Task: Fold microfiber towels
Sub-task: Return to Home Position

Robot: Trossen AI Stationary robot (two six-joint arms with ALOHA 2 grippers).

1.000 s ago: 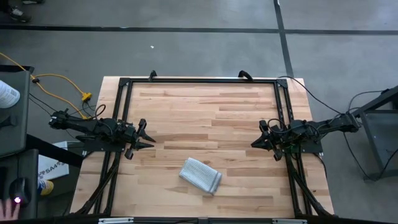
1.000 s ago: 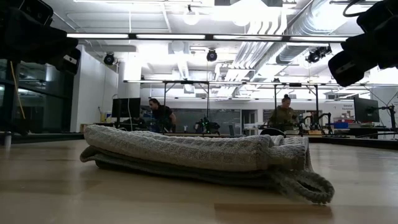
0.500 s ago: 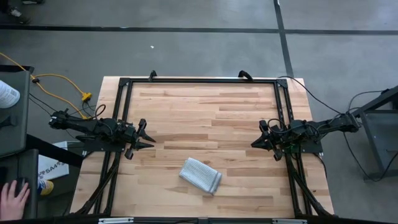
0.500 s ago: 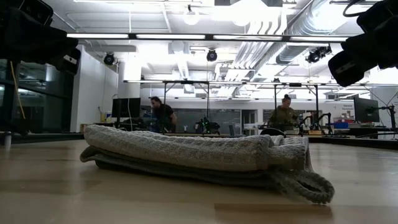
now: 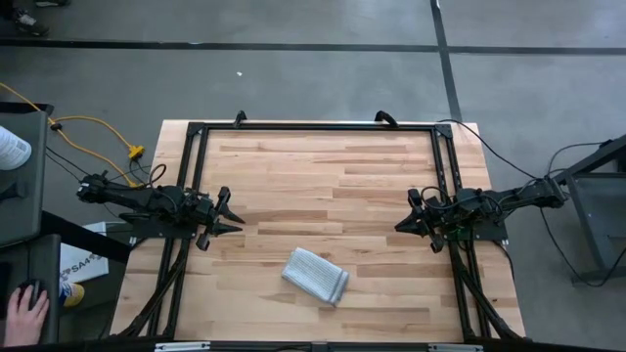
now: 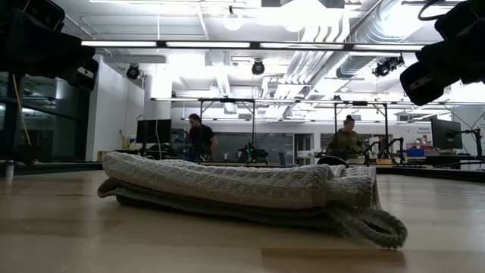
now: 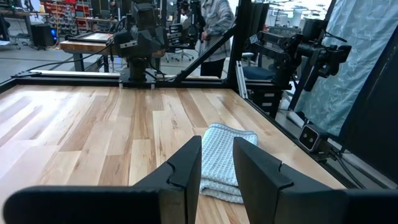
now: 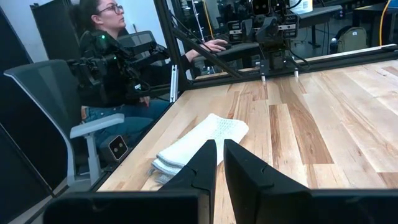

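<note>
Looking down from the high view, I judge the folding itself finished. The grey microfiber towel [image 5: 316,276] lies as a compact, slightly skewed rectangle on the wooden table [image 5: 323,166]. It sits about midway between the left and right edges and close to the edge at the bottom of that view. Nothing is touching it.

From table height the towel [image 6: 242,189] shows several stacked layers lying flat. One end is less tidy, with a loop of cloth poking out onto the wood, so I would call the fold acceptable rather than crisp.

My left gripper [image 5: 233,217] hangs near the left edge and my right gripper [image 5: 401,225] near the right edge. Both are about halfway along those edges, well apart from the cloth and pointing inward across the table.

Through the left wrist camera the left gripper [image 7: 217,142] has its fingers parted and empty, and I can see the towel [image 7: 224,132] through the gap. The right gripper [image 8: 219,144] is all but closed, with only a sliver between its fingers, and it grips nothing. The towel [image 8: 205,134] lies on the wood beyond it.

I see only this one towel, so no cloth is left to fold. What remains, by my reading, is settling both arms into their rest pose, and they look at or very near it.
</note>
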